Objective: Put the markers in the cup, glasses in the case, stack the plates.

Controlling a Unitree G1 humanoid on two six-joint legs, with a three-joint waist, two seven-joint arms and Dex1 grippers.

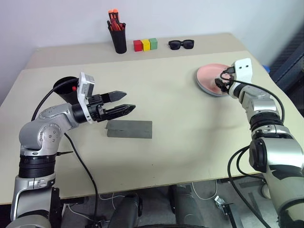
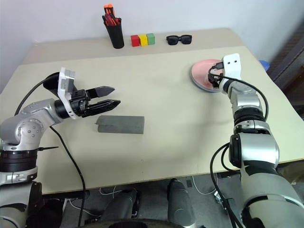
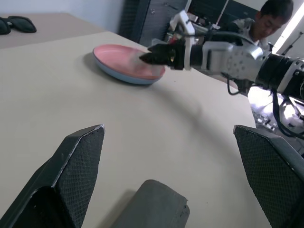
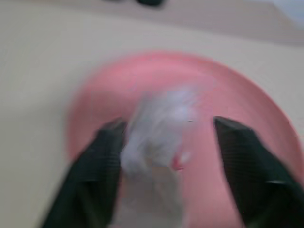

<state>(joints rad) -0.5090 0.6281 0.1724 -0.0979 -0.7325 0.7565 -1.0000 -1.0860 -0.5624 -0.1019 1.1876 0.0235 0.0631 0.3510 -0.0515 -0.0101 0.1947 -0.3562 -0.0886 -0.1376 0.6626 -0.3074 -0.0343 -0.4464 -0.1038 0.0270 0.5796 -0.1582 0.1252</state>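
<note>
Round shallow plastic plates: salmon pink plate (image 1: 211, 76) stacked on light blue plate (image 3: 124, 78), far right on the matte beige bench (image 1: 190, 137). Right gripper (image 3: 148, 56) hovers at the stack's near edge, fingers apart, nothing held. Flat grey felt-like case (image 1: 129, 128) lies closed, near-centre. Left gripper (image 1: 124, 102) just left of & above it, fingers wide open, empty. Black wide-mouthed cup (image 1: 63, 86) behind left arm, w/ red marker (image 1: 74, 88) in it. Far edge: straight black pen holder (image 1: 118, 40) w/ orange-capped pens, red/yellow/green blocks (image 1: 145, 44), chunky black sunglasses (image 1: 181, 44).
</note>
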